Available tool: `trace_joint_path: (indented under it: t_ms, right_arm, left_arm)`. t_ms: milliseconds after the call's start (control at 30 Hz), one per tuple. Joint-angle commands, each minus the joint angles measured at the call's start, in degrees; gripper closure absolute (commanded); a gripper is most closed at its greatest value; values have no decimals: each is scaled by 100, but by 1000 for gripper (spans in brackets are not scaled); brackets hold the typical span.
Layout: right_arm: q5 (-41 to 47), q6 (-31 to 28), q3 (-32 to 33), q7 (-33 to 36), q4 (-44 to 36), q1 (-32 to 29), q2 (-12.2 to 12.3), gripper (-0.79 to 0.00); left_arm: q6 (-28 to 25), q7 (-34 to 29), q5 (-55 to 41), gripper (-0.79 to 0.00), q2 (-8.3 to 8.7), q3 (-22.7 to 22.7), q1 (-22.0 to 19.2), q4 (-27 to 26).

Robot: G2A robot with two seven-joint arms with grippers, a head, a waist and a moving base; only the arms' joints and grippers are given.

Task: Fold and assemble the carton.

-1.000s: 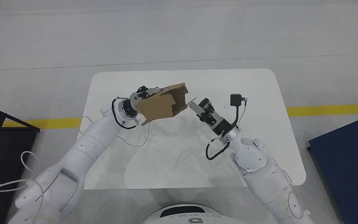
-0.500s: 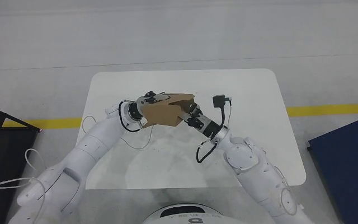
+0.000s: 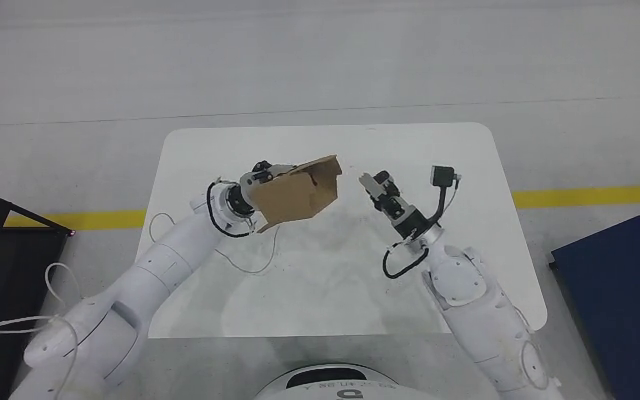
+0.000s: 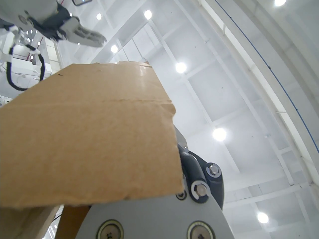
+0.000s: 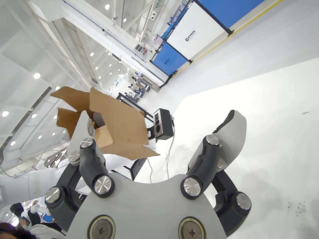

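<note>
The half-folded carton (image 3: 298, 190) hangs above the tabletop (image 3: 450, 270), at about ten o'clock from its middle. The left gripper (image 3: 265, 178) is clamped on the carton's nine-o'clock edge. The right gripper (image 3: 375, 183), fingers apart and empty, sits near the carton's three o'clock, not touching it.

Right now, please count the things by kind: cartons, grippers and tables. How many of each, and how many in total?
Cartons: 1, the brown carton.
Grippers: 2, the left gripper and the right gripper.
Tables: 1, the white table.
Total: 4.
</note>
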Motion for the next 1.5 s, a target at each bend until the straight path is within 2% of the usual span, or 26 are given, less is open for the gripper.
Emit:
trace_joint_path:
  t_ms: [0,200,300,433,667,900,1067,1467]
  right_arm:
    - [30,83,-93,126,95,108,-15,-785]
    - [404,-231,-272,786,251,333,-26,-785]
    - [199,-306,-332,1189,245,383,-4,-785]
    - [-69,-195,-454,1358,207,440,-5,-785]
    - [-125,-13,-483,1187,251,491,-21,-785]
    - [101,-627,-103,983,-49,164,43,-785]
    - [-313,-993,14,1036,-330,-72,92,-785]
    - [-1320,-466,-181,995,-451,-56,90,-785]
  left_arm:
    - [0,0,124,0,33,169,-41,-31]
    - [-1,0,330,0,77,555,-157,39]
    - [-1,0,214,0,88,613,-201,84]
    - [-1,0,159,0,104,683,-261,79]
    - [-2,0,214,0,132,768,-301,101]
    - [-2,0,218,0,176,700,-313,193]
    - [-3,0,681,0,192,756,-369,255]
    - [-3,0,985,0,131,659,-329,313]
